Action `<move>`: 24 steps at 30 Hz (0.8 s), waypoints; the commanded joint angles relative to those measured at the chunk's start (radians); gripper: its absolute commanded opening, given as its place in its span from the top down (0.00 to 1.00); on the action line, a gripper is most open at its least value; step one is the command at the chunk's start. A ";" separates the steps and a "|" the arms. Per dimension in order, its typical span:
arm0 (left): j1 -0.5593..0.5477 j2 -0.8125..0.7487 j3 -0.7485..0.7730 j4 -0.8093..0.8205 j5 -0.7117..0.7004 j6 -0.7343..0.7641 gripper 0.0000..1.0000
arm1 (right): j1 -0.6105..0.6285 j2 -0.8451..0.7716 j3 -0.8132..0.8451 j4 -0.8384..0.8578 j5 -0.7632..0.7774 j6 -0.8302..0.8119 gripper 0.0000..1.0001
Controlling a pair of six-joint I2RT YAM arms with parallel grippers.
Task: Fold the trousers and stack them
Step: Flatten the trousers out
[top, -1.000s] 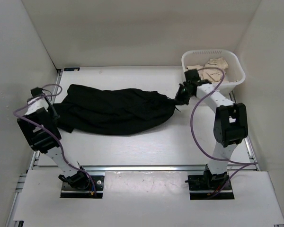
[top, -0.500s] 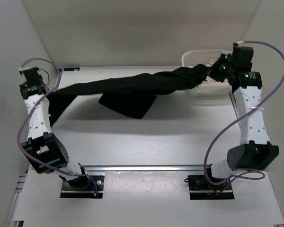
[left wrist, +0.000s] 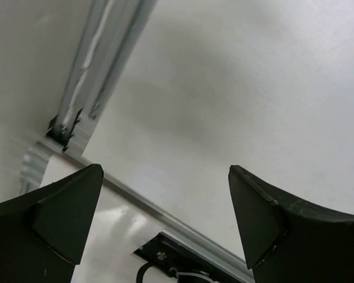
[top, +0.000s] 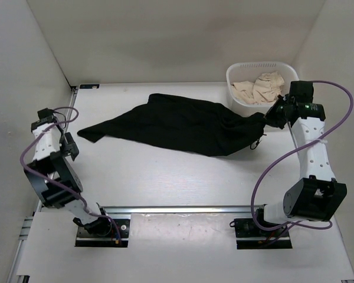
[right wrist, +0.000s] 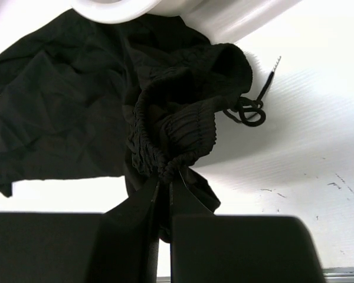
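Note:
The black trousers lie spread across the middle of the table, legs trailing toward the left. My right gripper is shut on their gathered waistband at the right end, with the drawstring dangling beside it. My left gripper hangs at the table's left side, apart from the cloth. In the left wrist view that gripper stands wide open with only bare table between its fingers.
A white basket holding beige cloth stands at the back right, just behind my right gripper. White walls close in the table on the left, back and right. A metal rail runs along the near edge.
The trousers were lifted and stretched between both grippers, then laid down flatter. My left gripper let go of the leg end and drew back left. The right one kept its hold.

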 commanded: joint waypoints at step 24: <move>-0.097 0.781 0.705 -0.015 0.464 -0.002 0.10 | -0.086 -0.066 -0.072 -0.062 0.112 -0.132 1.00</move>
